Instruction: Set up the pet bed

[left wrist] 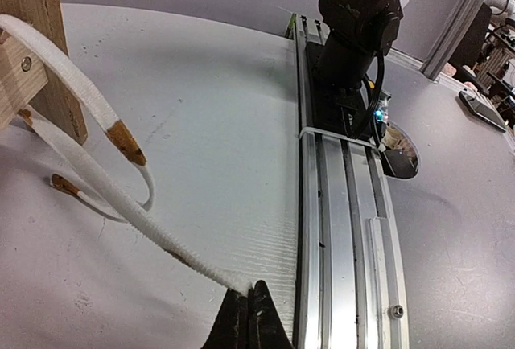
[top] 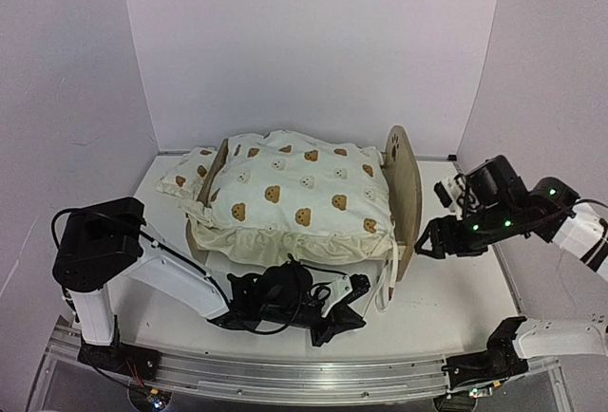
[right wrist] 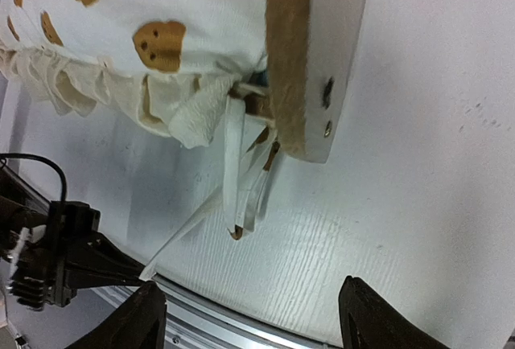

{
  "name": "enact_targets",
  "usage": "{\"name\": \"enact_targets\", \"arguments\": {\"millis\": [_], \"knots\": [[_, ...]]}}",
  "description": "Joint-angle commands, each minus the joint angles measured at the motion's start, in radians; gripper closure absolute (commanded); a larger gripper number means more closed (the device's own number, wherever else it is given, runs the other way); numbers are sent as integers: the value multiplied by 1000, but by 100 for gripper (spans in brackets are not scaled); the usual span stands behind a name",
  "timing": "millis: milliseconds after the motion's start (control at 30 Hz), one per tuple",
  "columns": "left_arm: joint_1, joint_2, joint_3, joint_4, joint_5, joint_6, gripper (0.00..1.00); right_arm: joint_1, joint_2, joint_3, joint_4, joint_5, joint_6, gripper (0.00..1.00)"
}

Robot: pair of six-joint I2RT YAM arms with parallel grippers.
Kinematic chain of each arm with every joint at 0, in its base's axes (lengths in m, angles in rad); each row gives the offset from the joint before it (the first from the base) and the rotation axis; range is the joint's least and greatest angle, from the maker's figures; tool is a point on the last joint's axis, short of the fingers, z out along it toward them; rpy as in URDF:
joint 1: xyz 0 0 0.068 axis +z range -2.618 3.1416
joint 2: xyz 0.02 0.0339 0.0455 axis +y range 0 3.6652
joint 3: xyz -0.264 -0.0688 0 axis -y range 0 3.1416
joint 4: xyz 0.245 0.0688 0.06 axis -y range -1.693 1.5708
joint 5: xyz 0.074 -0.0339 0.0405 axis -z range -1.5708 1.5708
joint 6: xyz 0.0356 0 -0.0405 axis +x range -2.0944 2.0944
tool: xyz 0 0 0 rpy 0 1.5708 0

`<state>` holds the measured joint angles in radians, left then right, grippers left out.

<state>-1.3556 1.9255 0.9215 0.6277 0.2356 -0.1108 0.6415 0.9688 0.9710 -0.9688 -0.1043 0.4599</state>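
Observation:
The pet bed [top: 404, 184] stands mid-table, its plywood end board with a paw cutout on the right. A cream bear-print cushion [top: 294, 194] lies over the frame. My left gripper [top: 359, 287] sits low in front of the bed's near right corner. In the left wrist view it [left wrist: 248, 294] is shut on the end of a white cushion tie [left wrist: 121, 204] that runs taut back to the wooden leg [left wrist: 32, 51]. My right gripper [right wrist: 253, 305] is open and holds nothing. It hovers just right of the end board [right wrist: 310, 51]; loose ties [right wrist: 241, 172] hang on the board's left side.
A small bear-print pillow [top: 188, 173] lies just outside the bed's left end. The aluminium rail [left wrist: 346, 204] runs along the near table edge beside the left gripper, with the right arm's base [left wrist: 354, 27] on it. White walls enclose the table on three sides.

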Motion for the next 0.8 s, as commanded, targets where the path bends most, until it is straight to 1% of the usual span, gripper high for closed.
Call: {"name": "enact_targets", "arguments": {"millis": [0,100,167,200,267,333,400,533,600,733,767], "knots": [[5,-89,-12,25,-5,-22,100,159,-1,-160,198,-68,149,25],[9,-90,-14,19,-16,-15,100,273,-8,-304,437,18,268,25],[11,-85,-10,16,-14,-15,100,334,-6,-399,590,125,310,25],[10,-83,-10,13,-12,-15,100,353,-6,-438,638,191,327,26],[12,-82,-10,6,-13,-14,100,377,-14,-513,737,303,344,29],[13,-81,-10,-4,-15,-11,100,378,-13,-587,830,376,352,32],[17,-83,-11,-13,-18,-11,100,378,7,-633,925,396,325,37],[18,-84,-7,-20,-20,-9,100,394,30,-713,1117,410,270,54],[19,-80,0,-24,-23,-10,100,402,24,-753,1186,410,253,62],[19,-73,14,-30,-36,-10,100,406,-11,-803,1266,363,239,80],[19,-71,17,-32,-41,-11,100,406,-26,-804,1257,357,240,87]]}}
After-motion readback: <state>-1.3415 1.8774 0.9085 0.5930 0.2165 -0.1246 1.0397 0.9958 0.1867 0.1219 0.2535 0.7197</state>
